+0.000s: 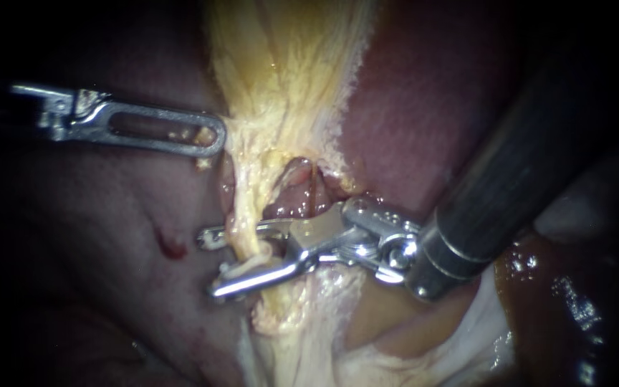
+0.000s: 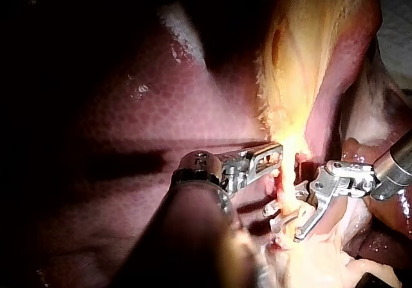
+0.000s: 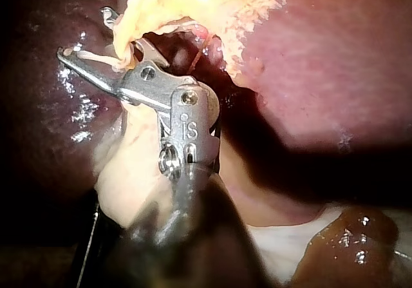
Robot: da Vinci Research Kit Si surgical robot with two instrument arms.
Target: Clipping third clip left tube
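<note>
The left tube [image 1: 246, 240], a thin yellow strand, runs down from the yellow fatty tissue [image 1: 288, 72]. My right instrument [image 1: 210, 265] comes in from the upper right and its long jaws stand open astride this tube, one on each side. A pale plastic clip lies along the lower jaw. Right of the tube sits a pink-red fold [image 1: 301, 192]. My left instrument [image 1: 209, 137] holds the edge of the yellow tissue with its slotted jaws shut. The right wrist view shows the right instrument [image 3: 87, 33] straddling the strand; the left wrist view shows the left instrument [image 2: 273, 156] on the yellow tissue and the right instrument [image 2: 284, 223] beyond it.
Dark red liver [image 1: 94, 236] lies on the left with a small blood spot [image 1: 172, 247], and more liver [image 1: 424, 107] on the right. Pale membrane [image 1: 395, 344] and a wet brown surface [image 1: 567, 301] lie under the right shaft [image 1: 524, 158].
</note>
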